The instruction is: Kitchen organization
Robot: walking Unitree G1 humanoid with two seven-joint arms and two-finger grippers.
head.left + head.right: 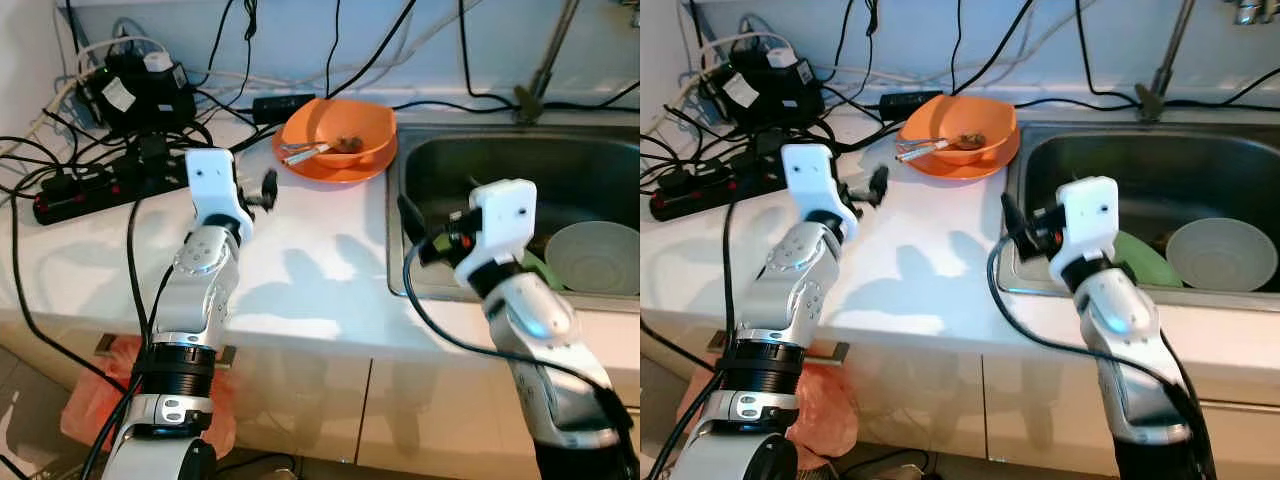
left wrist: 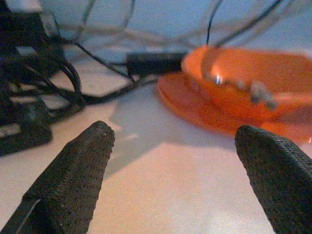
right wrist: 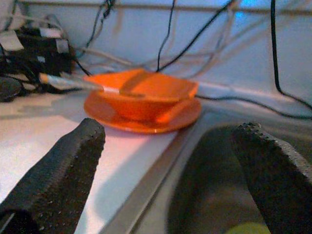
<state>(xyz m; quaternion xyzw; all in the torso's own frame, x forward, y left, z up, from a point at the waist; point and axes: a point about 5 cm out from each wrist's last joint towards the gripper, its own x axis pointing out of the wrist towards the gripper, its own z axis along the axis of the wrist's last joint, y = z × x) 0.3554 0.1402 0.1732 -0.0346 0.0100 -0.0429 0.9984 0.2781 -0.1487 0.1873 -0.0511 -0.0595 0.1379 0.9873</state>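
**Two grippers raised over a kitchen bench and sink**

On the white bench [image 1: 300, 290], near the back wall, sits a square-cornered orange plastic bowl [image 1: 340, 130] on a round orange plate [image 1: 335, 170]. Metal cutlery [image 1: 305, 150] rests inside the bowl with its handles sticking out over the rim toward the robot's left, and a small dark scrap of food lies in the bowl's bottom.

Just left of the plate, the left gripper [image 2: 175, 180] is held above the bare bench, its two black fingers [image 2: 73, 175] spread wide and holding nothing. Farther left, a tangle of black cables and a power strip [image 1: 90, 185] covers the bench's corner.

To the right of the bowl lies a stainless steel sink [image 1: 440, 170]. The right gripper [image 3: 170, 185] hovers over the sink's near left edge, its fingers [image 3: 63, 170] also spread wide and empty. Inside the sink rest a pale round bowl [image 1: 595, 258] and, beside it, a green item [image 1: 1140, 262] partly hidden by the right arm.
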